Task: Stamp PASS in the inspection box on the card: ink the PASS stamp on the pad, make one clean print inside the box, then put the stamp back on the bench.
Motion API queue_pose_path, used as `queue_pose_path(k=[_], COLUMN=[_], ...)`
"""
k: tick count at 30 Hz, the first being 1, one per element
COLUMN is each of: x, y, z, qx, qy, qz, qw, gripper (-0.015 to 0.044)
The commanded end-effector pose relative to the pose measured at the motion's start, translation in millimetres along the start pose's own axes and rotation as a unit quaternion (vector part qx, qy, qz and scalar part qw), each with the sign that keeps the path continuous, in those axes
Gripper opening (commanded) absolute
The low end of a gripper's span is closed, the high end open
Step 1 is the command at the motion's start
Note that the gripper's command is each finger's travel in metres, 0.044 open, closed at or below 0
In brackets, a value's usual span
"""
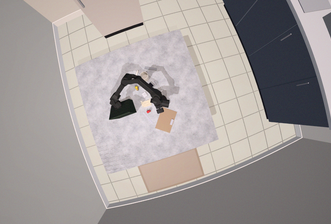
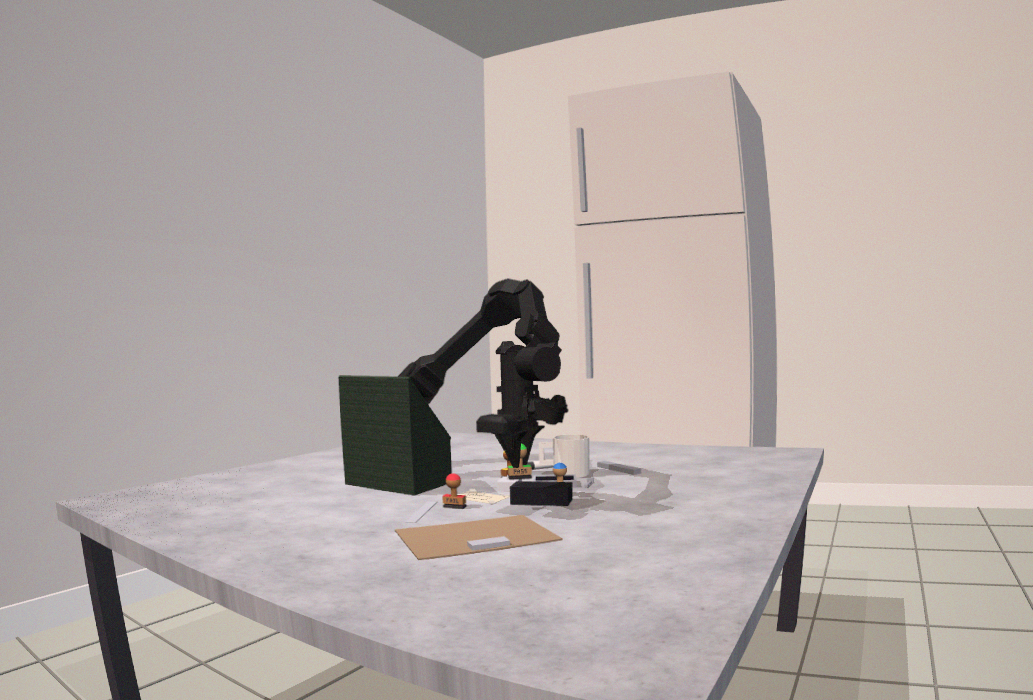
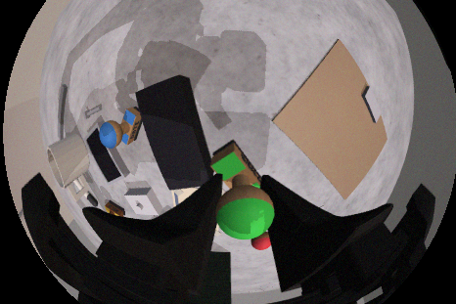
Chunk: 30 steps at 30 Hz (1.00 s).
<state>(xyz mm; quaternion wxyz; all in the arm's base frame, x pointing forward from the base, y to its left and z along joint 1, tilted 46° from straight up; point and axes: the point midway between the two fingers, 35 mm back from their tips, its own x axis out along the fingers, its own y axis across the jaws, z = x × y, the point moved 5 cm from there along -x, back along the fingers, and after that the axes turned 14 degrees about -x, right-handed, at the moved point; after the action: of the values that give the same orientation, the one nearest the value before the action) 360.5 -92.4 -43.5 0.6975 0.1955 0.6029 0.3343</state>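
One stamp, the green-knobbed PASS stamp [image 2: 520, 471] [image 3: 245, 213], is gripped in the fingers [image 2: 520, 463] above the counter [image 1: 186, 126] [image 2: 633, 569] [image 3: 313, 6], near the card [image 1: 146, 103] [image 2: 484, 497] [image 3: 185, 195]; inking cannot be confirmed, while printing and setting it back apparently remain.

PASS stamp [image 2: 520, 471] [image 3: 246, 211]: grn-topped rnd knob, wood block w/ grn patch on top, PASS on side; gripped at knob, approx. upright. Card [image 1: 146, 103] [image 2: 486, 498] [image 3: 184, 195]: cream, flat on surface [image 1: 181, 124] [image 2: 658, 569] [image 3: 313, 16], markings too sm. to read. Pad: can't ID for sure.
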Motion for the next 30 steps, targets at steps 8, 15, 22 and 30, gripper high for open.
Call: queue_pose_path(k=[8, 15, 22, 30], x=[-5.3, -8.2, -11.4, -13.3], y=[0.0, 8.6, 49.5, 97.0], z=[-0.5, 2.7, 15.6, 23.9], qx=[-0.002, -0.001, 0.0, 0.0], qy=[0.002, 0.002, 0.003, 0.003], qz=[-0.002, -0.004, -0.007, -0.007], qw=[1.0, 1.0, 1.0, 1.0], gripper=[0.0, 0.0, 0.0, 0.0])
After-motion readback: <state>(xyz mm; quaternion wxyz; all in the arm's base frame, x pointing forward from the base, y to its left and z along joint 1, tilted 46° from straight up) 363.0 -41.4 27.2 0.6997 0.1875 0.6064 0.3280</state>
